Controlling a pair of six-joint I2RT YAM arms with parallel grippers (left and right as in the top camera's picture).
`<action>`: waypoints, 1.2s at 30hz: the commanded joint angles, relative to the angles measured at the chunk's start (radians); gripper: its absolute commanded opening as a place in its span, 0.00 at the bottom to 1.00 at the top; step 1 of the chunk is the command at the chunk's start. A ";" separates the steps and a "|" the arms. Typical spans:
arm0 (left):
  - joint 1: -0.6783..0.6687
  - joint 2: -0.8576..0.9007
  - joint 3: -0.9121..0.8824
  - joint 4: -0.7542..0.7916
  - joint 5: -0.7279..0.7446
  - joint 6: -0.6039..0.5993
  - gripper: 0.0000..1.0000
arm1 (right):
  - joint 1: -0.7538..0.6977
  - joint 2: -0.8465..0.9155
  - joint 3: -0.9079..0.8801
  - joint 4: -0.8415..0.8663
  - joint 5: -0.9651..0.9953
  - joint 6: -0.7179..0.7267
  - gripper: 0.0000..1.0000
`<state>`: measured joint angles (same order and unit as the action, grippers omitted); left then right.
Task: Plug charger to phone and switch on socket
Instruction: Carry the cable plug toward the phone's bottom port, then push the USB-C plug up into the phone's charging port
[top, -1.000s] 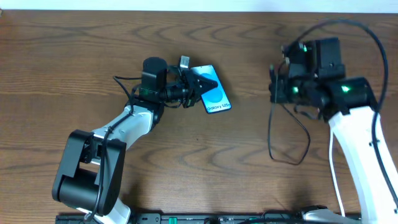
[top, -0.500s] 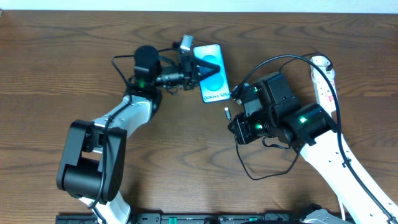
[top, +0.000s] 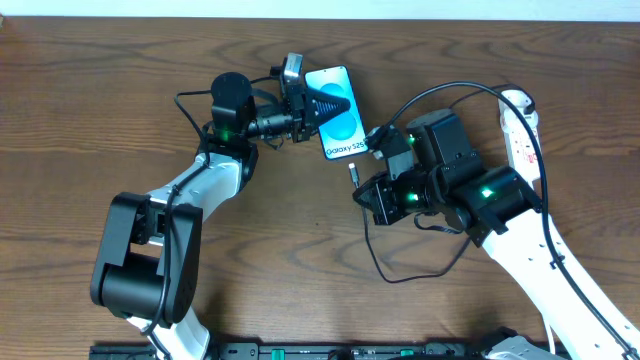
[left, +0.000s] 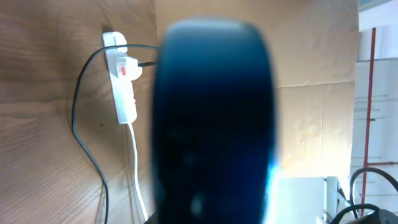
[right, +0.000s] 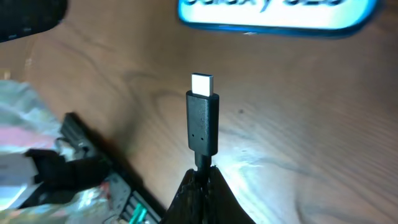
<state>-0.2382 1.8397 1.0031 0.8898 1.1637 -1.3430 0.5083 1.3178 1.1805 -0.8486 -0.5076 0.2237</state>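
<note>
The phone (top: 338, 112) has a bright blue screen with a cyan oval; my left gripper (top: 312, 104) is shut on its left part at the table's upper middle. In the left wrist view the phone (left: 214, 118) fills the middle as a dark blur. My right gripper (top: 362, 185) is shut on the charger's black plug (right: 203, 121), whose silver tip points at the phone's bottom edge (right: 280, 15), a short gap away. The charger cable (top: 430, 262) loops below the right arm. The white socket (top: 522, 125) lies at the far right; it also shows in the left wrist view (left: 122, 78) with a red mark.
The robot bases and a black rail (top: 300, 350) run along the table's front edge. A white cord (left: 138, 162) leaves the socket. Cardboard (left: 317, 43) stands beyond the table in the left wrist view.
My left gripper carried the phone up and a little toward the table's far edge. My right arm swung from the far right down to the middle with the plug, then edged left toward the phone.
</note>
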 joint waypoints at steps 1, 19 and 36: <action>0.002 -0.003 0.029 0.050 -0.001 -0.009 0.07 | 0.010 -0.007 -0.009 -0.006 -0.093 -0.002 0.01; 0.002 -0.003 0.029 0.073 0.053 -0.008 0.07 | 0.003 -0.201 -0.358 0.380 0.019 0.164 0.01; -0.029 -0.003 0.029 0.123 0.056 -0.009 0.08 | -0.004 -0.165 -0.358 0.516 -0.006 0.188 0.01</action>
<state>-0.2687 1.8400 1.0031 0.9989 1.2140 -1.3575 0.5114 1.1519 0.8223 -0.3359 -0.5049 0.4023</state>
